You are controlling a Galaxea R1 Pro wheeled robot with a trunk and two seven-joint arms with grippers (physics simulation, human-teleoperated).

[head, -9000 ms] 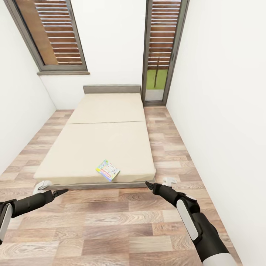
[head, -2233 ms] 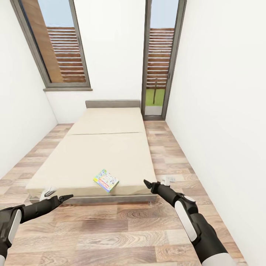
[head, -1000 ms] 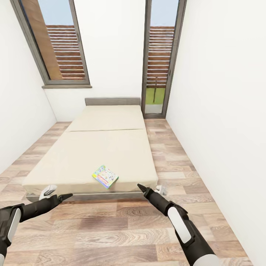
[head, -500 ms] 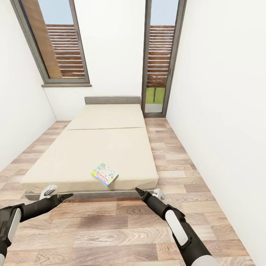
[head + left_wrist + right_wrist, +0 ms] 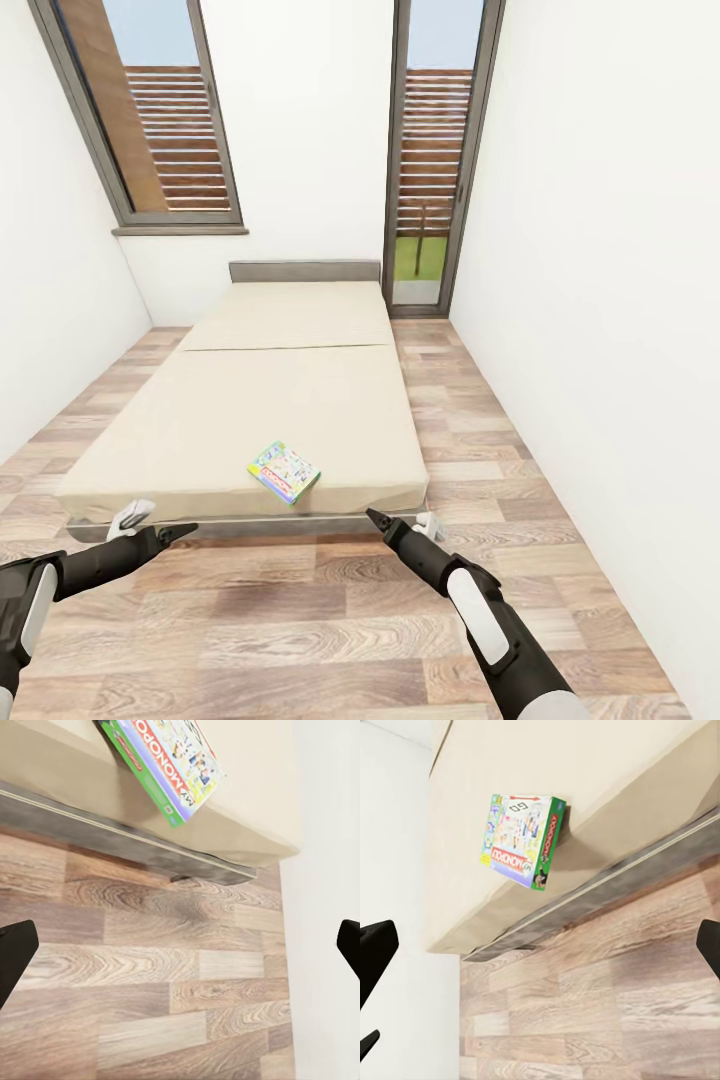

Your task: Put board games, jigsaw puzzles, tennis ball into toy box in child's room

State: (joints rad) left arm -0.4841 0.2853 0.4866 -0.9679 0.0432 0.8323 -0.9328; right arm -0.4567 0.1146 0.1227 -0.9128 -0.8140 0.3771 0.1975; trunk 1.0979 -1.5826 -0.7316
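A flat, colourful board game [image 5: 284,473] with a green edge and a red logo lies on the cream bed [image 5: 290,400], close to the foot edge. It also shows in the wrist views, board game [image 5: 169,761] and board game [image 5: 521,840], one corner slightly overhanging the bed's foot edge. My left gripper [image 5: 185,530] hangs open over the wood floor, in front of the bed's left foot corner. To the right of the game my right gripper [image 5: 372,517] is open, just short of the bed's dark grey frame [image 5: 250,525]. Both grippers hold nothing. The table and toy box are out of view.
White walls close in on both sides. A window [image 5: 160,120] and a tall glass door [image 5: 430,150] stand behind the headboard. A strip of plank floor [image 5: 470,440] runs along the bed's right side. Small white parts of my own grippers show near the bed's foot corners.
Since nine seconds ago the whole view has shifted and tilted up. Over the last second both arms have stayed put.
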